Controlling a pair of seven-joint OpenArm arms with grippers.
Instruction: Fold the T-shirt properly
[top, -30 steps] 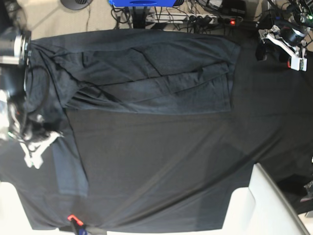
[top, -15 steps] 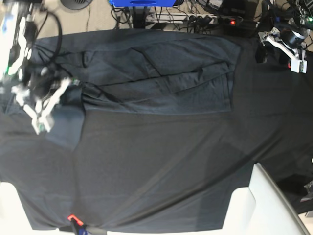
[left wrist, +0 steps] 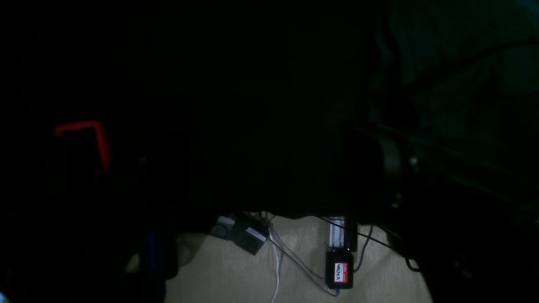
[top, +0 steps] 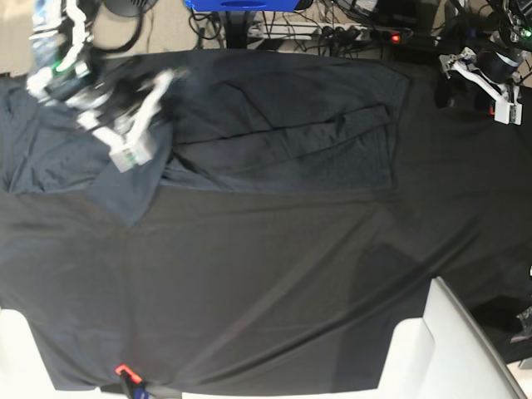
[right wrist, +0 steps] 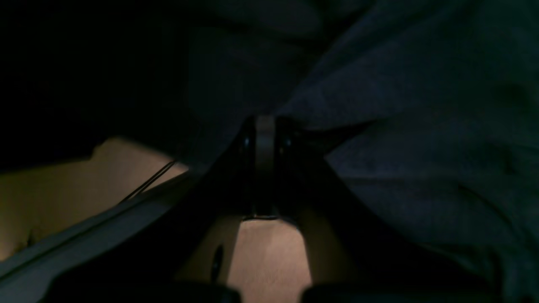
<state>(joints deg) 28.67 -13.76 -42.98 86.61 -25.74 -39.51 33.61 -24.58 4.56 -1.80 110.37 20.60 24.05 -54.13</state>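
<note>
The dark charcoal T-shirt (top: pixel 283 125) lies creased along the far part of the table, partly folded over itself. My right gripper (top: pixel 129 150) hovers over its left part, blurred by motion, shut on a fold of the T-shirt that hangs from it as a lifted flap. In the right wrist view the right gripper (right wrist: pixel 265 126) has its fingers pressed together on T-shirt (right wrist: pixel 421 126) fabric. My left gripper (top: pixel 480 83) stays at the far right corner, off the shirt, open and holding nothing. The left wrist view is almost black and shows the open fingers only faintly.
A smoother black table cloth (top: pixel 291 283) covers the table. A red tape mark (top: pixel 123 368) sits at its near edge, red tape mark (left wrist: pixel 84 134) also showing in the left wrist view. A white block (top: pixel 449 349) stands at the near right. Cables and power strips (top: pixel 332 33) lie beyond the far edge.
My right gripper has swung from the table's left edge toward the far side and to the right, carrying the shirt's left part up and over. The left arm has not moved.
</note>
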